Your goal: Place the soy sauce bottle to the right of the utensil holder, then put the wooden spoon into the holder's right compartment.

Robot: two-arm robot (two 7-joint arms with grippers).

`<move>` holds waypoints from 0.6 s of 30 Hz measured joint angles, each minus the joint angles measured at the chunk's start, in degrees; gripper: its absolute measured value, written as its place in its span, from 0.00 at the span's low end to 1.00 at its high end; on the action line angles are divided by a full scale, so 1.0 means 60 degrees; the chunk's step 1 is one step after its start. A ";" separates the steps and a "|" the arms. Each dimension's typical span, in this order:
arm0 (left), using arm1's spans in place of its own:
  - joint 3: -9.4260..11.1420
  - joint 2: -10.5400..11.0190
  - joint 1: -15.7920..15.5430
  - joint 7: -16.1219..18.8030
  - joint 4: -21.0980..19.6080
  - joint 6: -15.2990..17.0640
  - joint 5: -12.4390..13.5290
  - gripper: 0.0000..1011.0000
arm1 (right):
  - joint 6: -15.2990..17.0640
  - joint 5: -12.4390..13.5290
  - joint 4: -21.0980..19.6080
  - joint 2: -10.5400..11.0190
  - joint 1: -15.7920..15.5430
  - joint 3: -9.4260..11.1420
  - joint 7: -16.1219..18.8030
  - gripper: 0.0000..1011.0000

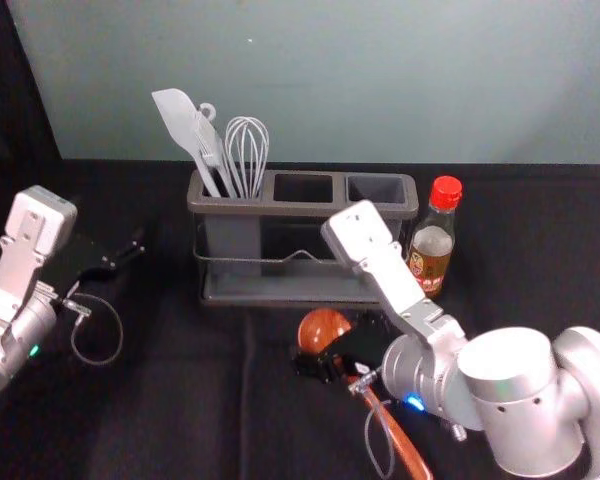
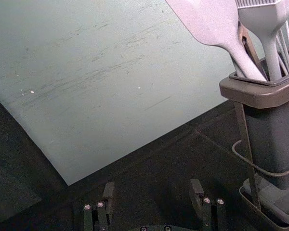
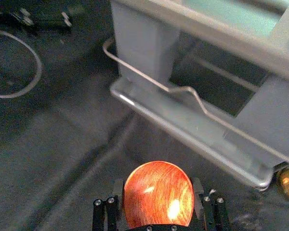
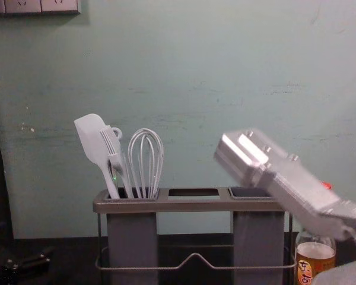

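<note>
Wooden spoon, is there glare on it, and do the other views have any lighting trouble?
Right wrist view: bright glare spots on the wooden spoon in the right gripper, plus a glint along the base of the utensil holder; chest view: strong highlights on the right arm; head view: the dark left gripper nearly merges with the black cloth.

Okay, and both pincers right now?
Left pincer, left of the utensil holder: open and empty.
Right pincer, in front of the holder: closed on the wooden spoon.
</note>
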 joint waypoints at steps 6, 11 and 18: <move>0.0000 0.0000 0.0000 0.0000 0.0000 0.0000 0.0000 0.99 | -0.0889 -0.0114 -0.1079 0.0424 -0.0617 0.0133 0.0112 0.83; 0.0000 0.0000 0.0001 0.0000 0.0000 0.0000 0.0000 0.99 | -0.1773 -0.0181 -0.1825 0.0674 -0.1198 0.0424 0.0070 0.83; 0.0000 0.0000 0.0001 0.0000 0.0000 0.0000 0.0000 0.99 | -0.2665 -0.0103 -0.2509 0.0740 -0.1862 0.1022 -0.0069 0.83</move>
